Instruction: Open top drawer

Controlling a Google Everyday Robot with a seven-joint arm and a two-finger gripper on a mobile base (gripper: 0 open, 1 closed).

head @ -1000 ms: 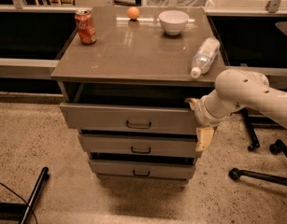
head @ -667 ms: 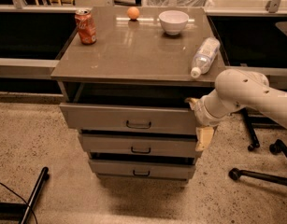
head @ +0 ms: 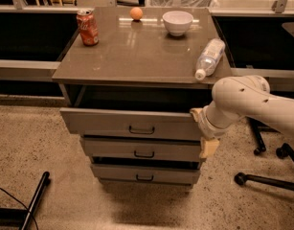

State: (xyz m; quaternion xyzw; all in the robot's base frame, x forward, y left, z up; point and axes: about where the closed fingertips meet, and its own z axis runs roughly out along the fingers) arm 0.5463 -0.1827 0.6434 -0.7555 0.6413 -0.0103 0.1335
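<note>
The top drawer (head: 132, 123) of the grey-brown cabinet is pulled out a little, with a dark gap showing behind its flat front and its small dark bar handle (head: 141, 130) centred. My gripper (head: 203, 131) is at the right end of that drawer front, away from the handle. Its tan fingers (head: 209, 147) stand apart, one near the front's top corner and one below it, and hold nothing. The white arm reaches in from the right. The drawer's inside is dark and mostly hidden.
Two shorter drawers (head: 144, 151) sit below, slightly out. On the cabinet top are a red can (head: 87, 27), an orange ball (head: 136, 13), a white bowl (head: 177, 22) and a lying plastic bottle (head: 209, 57). Chair wheels (head: 261, 176) stand right; a black bar (head: 35, 200) lies left.
</note>
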